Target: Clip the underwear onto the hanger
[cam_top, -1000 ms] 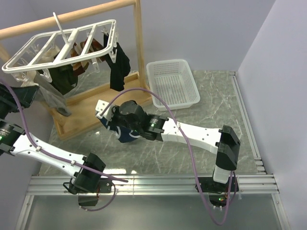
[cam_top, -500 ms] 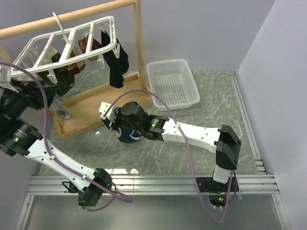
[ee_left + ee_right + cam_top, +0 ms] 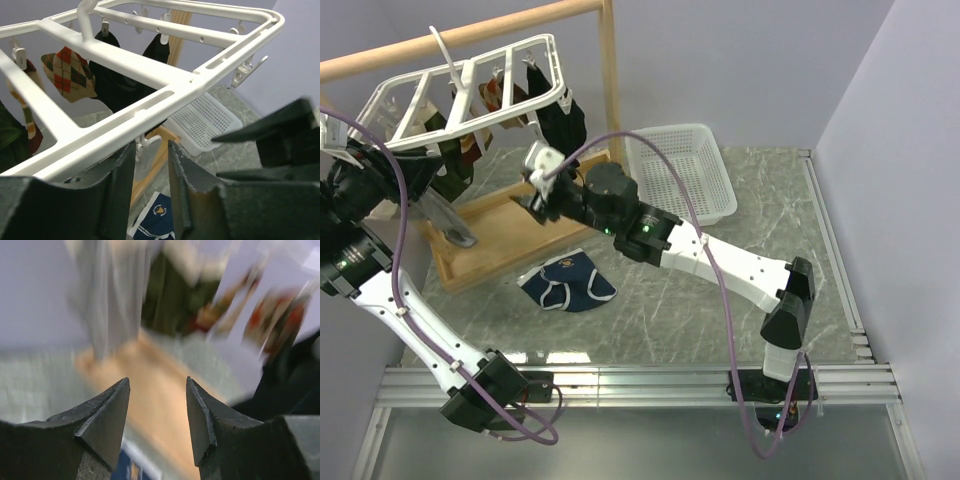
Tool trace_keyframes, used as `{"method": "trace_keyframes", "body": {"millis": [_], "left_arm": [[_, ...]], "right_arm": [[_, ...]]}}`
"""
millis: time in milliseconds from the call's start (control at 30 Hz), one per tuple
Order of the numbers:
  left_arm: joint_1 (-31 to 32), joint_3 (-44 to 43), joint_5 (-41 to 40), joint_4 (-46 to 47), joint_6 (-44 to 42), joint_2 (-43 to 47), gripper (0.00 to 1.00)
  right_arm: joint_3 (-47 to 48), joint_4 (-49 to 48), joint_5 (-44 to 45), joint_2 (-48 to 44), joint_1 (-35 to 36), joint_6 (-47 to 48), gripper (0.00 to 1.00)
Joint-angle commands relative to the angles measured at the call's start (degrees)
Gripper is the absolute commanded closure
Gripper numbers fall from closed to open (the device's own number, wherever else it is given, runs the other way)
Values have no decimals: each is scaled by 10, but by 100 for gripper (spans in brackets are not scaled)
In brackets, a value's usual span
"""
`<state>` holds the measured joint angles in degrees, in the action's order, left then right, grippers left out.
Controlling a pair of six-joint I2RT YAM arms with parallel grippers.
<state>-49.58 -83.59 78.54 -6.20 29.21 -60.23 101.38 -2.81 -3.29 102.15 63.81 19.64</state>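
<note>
The navy underwear (image 3: 567,283) lies loose on the marble table, apart from both grippers; it also shows low in the left wrist view (image 3: 160,220) and as a blue blur (image 3: 120,470) below the right fingers. The white grid hanger (image 3: 470,75) hangs from the wooden rail. My left gripper (image 3: 410,165) is at its near-left edge, jaws narrowed around a dangling white clip (image 3: 148,152) under the frame (image 3: 150,75), with a thin gap still showing beside the clip. My right gripper (image 3: 532,198) hovers above the wooden base, open and empty (image 3: 157,405).
A white mesh basket (image 3: 680,170) stands at the back right. The wooden rail stand (image 3: 610,70) and its base (image 3: 510,215) sit behind the underwear. Black garments (image 3: 565,125) and an argyle sock (image 3: 67,72) hang from other clips.
My right gripper opened, left the underwear on the table and rose toward the rack. My left gripper climbed to the hanger's edge and its jaws narrowed around a clip.
</note>
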Motion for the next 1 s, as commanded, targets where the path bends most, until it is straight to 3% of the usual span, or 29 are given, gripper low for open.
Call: {"method": "trace_keyframes", "body": {"millis": [0, 167, 333, 567, 700, 967], "left_arm": [[12, -10, -20, 33, 1, 4, 65], [16, -4, -18, 40, 14, 6, 76], [17, 8, -17, 49, 27, 9, 90], [24, 13, -28, 22, 12, 17, 100], [33, 17, -46, -5, 0, 26, 100], [56, 18, -66, -40, -20, 35, 100]], "right_arm": [[97, -76, -69, 46, -7, -46, 44], [216, -79, -99, 121, -6, -78, 43], [232, -85, -125, 141, -4, -94, 42], [326, -52, -45, 194, 18, -55, 41], [352, -46, 20, 212, 36, -19, 40], [379, -48, 59, 236, 50, 20, 40]]}}
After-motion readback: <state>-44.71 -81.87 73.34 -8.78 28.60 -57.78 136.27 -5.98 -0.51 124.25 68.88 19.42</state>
